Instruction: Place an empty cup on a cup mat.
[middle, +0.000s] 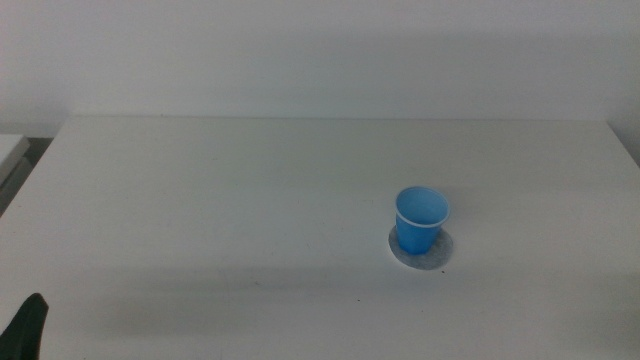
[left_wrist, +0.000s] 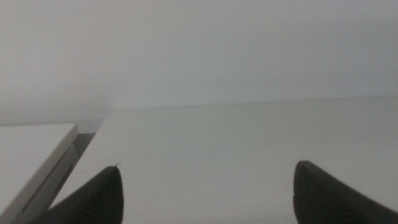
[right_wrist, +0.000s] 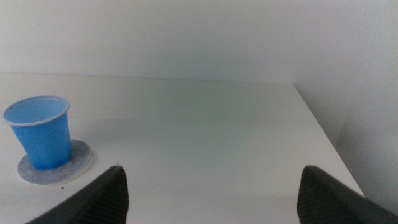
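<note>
The bright-blue cup (middle: 420, 219) stands upright and empty on the grey round cup mat (middle: 420, 250), right of the table's middle. Both also show in the right wrist view, the cup (right_wrist: 42, 132) on the mat (right_wrist: 55, 165), off to one side of the right gripper (right_wrist: 211, 193), whose jaws stand wide apart with nothing between them. The left gripper (left_wrist: 208, 196) is open and empty over bare table; in the middle view only its dark tip (middle: 28, 325) shows at the bottom left corner. The right arm is out of the middle view.
The white table (middle: 250, 200) ends at a pale wall behind. A lower white surface (left_wrist: 31, 149) lies beyond the table's left edge (middle: 10, 150). The table's right edge shows in the right wrist view (right_wrist: 323, 137).
</note>
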